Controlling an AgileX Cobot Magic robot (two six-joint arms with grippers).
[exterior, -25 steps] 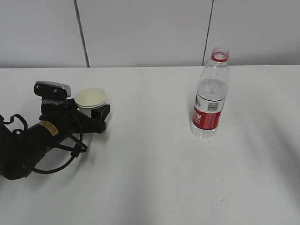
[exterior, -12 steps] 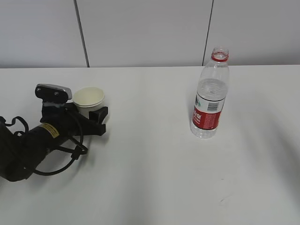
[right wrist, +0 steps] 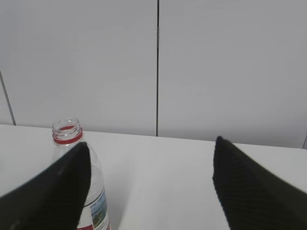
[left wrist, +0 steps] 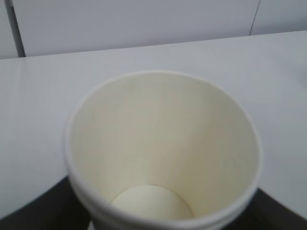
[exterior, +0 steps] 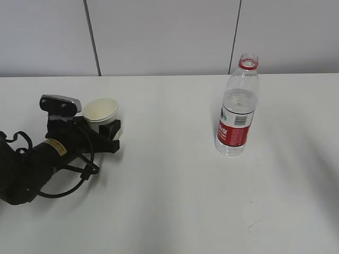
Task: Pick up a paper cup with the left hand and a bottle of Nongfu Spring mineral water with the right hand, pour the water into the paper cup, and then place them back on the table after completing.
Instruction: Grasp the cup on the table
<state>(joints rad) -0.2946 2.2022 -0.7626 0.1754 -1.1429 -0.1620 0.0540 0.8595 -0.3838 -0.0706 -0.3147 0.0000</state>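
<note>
Your cup [exterior: 100, 111] sits far left on the tabletop [exterior: 169, 190], between the fingers of the left end effector [exterior: 105, 130]. Long axis is near vertical, tipped a bit, w/ the mouth facing up and slightly toward the cam. It's a plain cream paper cone, rolled rim, matte inside; the left wrist cam looks into it [left wrist: 160, 153] at a slant and you see the round flat base, dry. Dark finger [left wrist: 38, 206] edges show at the lower corners on both sides of the cup wall, so the left end effector sits around the cup; you can't tell from these views whether it's actually clamped tight or whether the cup base is off the tabletop.

Left arm is black w/ a yellow label, grey cam block on top, loose black cable looping under it. It lies low, reaching in from the left edge.

Bottle [exterior: 237, 106] stands upright right of centre, well apart from the cup, long axis vertical, neck up. Clear ribbed plastic, red neck ring, no cap on, red and white label round the lower body. Water level isn't clear enough to call.

Right end effector [right wrist: 148, 187] isn't seen in the exterior view. In the right wrist cam its two black textured fingers are spread wide apart, holding nothing. The bottle [right wrist: 76, 182] sits behind the left-side finger, partly hidden by it, not between the two.
</note>
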